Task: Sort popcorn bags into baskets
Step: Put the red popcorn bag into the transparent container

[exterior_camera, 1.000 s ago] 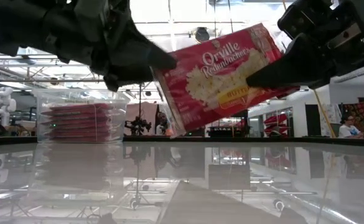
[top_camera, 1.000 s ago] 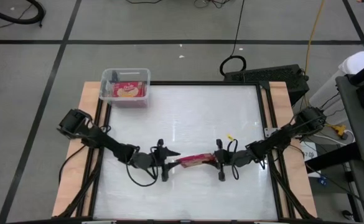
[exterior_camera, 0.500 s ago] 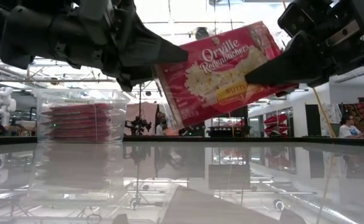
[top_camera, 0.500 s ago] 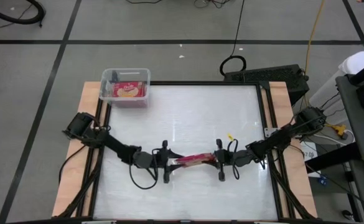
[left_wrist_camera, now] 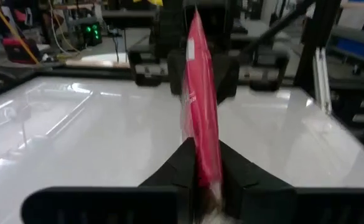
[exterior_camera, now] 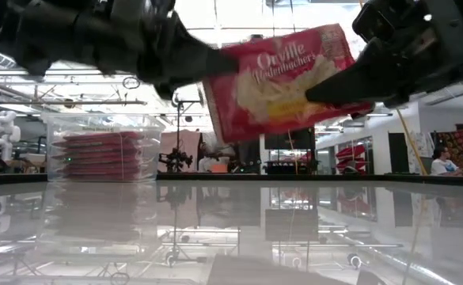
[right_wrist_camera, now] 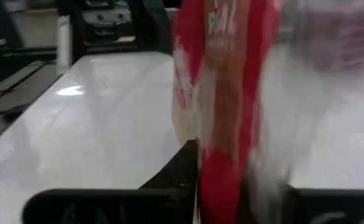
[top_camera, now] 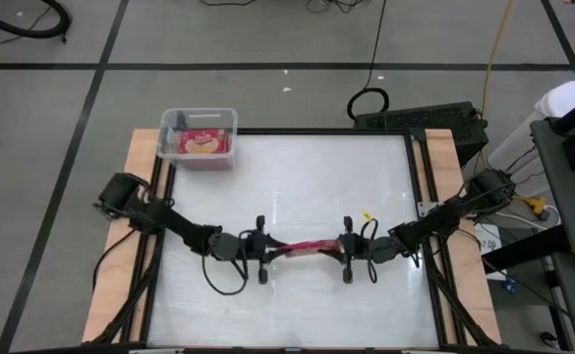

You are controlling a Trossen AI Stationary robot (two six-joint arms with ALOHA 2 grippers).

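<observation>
One red popcorn bag [top_camera: 304, 246] hangs in the air over the near middle of the table, between my two grippers. Its printed popcorn face [exterior_camera: 282, 79] is turned toward the table's near edge. My left gripper [top_camera: 270, 247] is shut on its left end and my right gripper [top_camera: 334, 248] on its right end. The clear basket [top_camera: 199, 111] stands on the table's far left corner, holding a stack of red packets [exterior_camera: 96, 154]. My left gripper pinches the bag's left end [left_wrist_camera: 201, 163] between its two fingers, coming level from the table's left. The bag stands on edge, lifted clear of the table. My right gripper holds the bag's right end [right_wrist_camera: 216, 174], coming level from the table's right. One finger [right_wrist_camera: 182, 168] lies against the bag's face; the other is hidden behind the bag.
The white glossy tabletop [top_camera: 297, 187] stretches from the grippers to the basket. Black rails [top_camera: 420, 197] frame it on both sides. Beyond the far edge lie cables and a black box [top_camera: 420, 120]. A person [exterior_camera: 443, 162] sits far off in the room.
My left gripper has moved toward the table's right, onto the bag's left end, and has shut on it. The bag has stayed in the air in my right gripper, tilted much as before.
</observation>
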